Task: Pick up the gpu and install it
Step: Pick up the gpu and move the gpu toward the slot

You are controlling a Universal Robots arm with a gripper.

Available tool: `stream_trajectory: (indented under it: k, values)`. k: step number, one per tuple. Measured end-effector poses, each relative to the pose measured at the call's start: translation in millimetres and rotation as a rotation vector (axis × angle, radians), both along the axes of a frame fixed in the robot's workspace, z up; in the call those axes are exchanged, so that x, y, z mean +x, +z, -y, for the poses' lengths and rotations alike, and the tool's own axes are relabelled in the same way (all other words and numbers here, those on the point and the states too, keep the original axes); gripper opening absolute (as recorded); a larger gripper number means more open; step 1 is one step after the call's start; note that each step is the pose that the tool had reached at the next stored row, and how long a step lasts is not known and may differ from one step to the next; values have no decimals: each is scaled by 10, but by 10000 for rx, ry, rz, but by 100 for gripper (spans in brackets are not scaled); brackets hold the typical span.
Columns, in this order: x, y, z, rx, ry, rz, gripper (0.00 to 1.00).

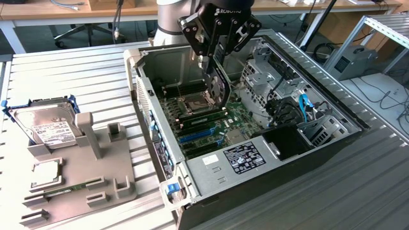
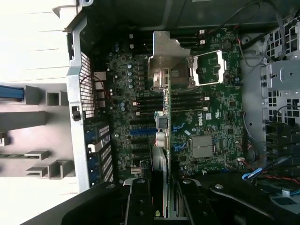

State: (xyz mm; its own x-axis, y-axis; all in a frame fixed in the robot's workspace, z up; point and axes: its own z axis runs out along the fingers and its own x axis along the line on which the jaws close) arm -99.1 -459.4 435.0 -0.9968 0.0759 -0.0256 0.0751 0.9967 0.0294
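Green board and black cooler hang edge-on over an open computer case point(image 1: 145, 103) as my gripper point(image 1: 215, 61) pinches the gpu point(image 1: 221, 93) by one end, fingers pressed against its two flat faces. The card is inside the mouth of the case, above the motherboard point(image 1: 238, 120) and close over the processor socket point(image 1: 191, 103) and the memory slots. Whether its lowest corner touches anything below, I cannot tell.

The pick-up is done and the install is in hand, by my reading: the card is off the grey parts holder point(image 1: 83, 177), where the hard drive point(image 1: 48, 127) sits, and it is not yet seated in any slot.

Its long axis runs nearly level, front to back in the exterior view, leaning a little. In the wrist view the silver end bracket point(image 2: 165, 61) is at the far end from my fingers, so that end points toward the back of the exterior view, while the thin edge of the card runs back toward my wrist.

Seating it, as I judge, calls for the long axis to lie level along one of the expansion slots point(image 1: 195, 135), which are nearer the front of the exterior view than where the card hangs. The contact edge would need to face the slot and the bracket the vented rear wall point(image 2: 86, 70). A skewed edge could miss the slot or catch on nearby parts.
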Motion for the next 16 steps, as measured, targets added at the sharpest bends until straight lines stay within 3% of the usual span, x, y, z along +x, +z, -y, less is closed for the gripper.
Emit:
stream_trajectory:
  k: [16]
  values:
    - [141, 0, 0, 0, 0, 0, 26]
